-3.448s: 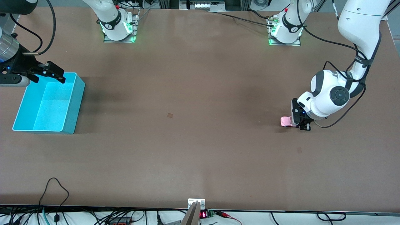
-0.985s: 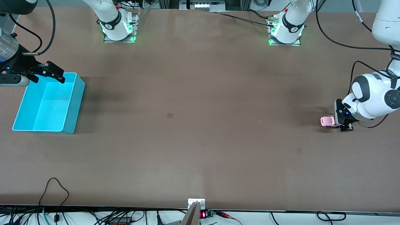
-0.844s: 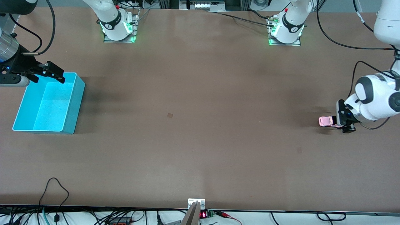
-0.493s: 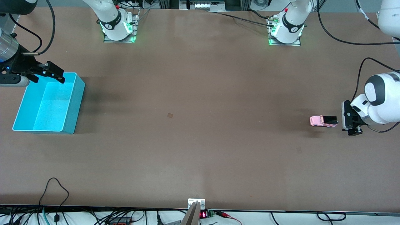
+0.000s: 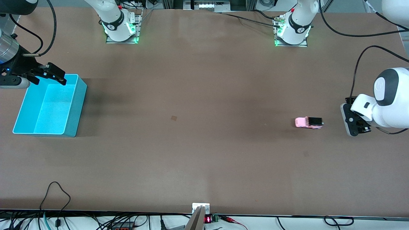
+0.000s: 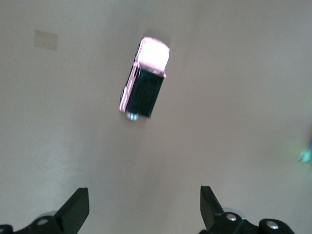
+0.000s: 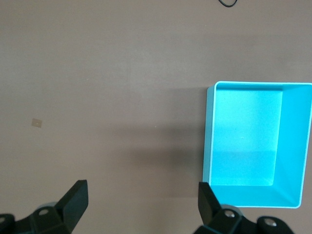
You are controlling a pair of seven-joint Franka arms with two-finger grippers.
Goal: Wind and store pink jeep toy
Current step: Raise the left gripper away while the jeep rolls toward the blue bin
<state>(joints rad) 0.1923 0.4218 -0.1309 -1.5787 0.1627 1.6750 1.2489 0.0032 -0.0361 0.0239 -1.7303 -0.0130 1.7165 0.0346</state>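
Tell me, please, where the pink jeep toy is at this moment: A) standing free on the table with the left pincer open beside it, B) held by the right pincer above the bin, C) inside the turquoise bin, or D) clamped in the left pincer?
A: the pink jeep toy stands alone on the table, with bare table between it and the open left pincer.

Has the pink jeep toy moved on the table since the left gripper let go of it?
Yes. The pink jeep toy has rolled away from the open left gripper, toward the turquoise bin.
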